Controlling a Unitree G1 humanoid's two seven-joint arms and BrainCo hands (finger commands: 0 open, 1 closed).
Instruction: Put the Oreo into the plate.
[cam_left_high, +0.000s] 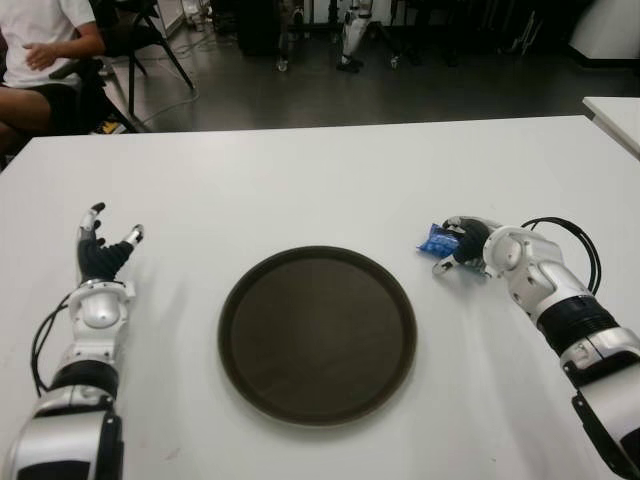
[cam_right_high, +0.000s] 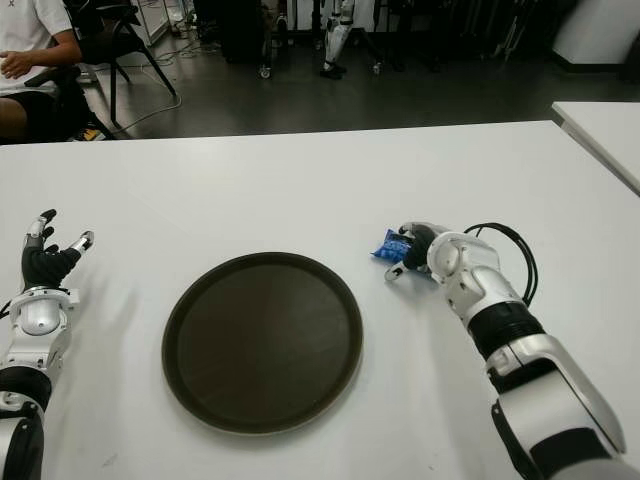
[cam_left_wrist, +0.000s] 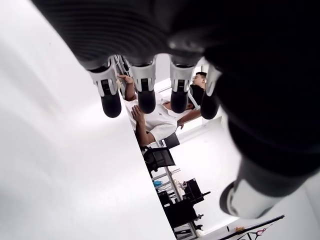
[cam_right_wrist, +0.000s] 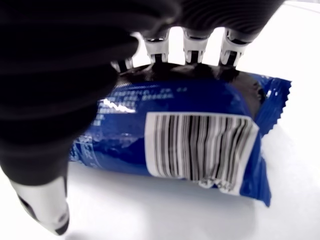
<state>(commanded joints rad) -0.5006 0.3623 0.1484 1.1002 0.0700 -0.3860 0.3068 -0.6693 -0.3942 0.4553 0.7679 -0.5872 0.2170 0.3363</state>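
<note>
i'm at the grasping step: my right hand (cam_left_high: 468, 243) is curled over the oreo (cam_right_wrist: 185, 145), a blue packet lying on the table (cam_left_high: 300, 180) just right of the plate (cam_left_high: 317, 335), fingers along its far edge. next i should close, lift and carry it left over the plate. my left hand (cam_left_high: 102, 255) shows well left of the plate, fingers spread, holding nothing.

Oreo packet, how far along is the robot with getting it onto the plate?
Nothing is delivered yet: the dark round plate sits bare. In hand: the right hand is at the blue Oreo packet, right of the plate, fingers draped over its far edge, though it seems to lie on the white table, grip unconfirmed. The left hand shows open, left of the plate. Left: lift, carry, release.
</note>
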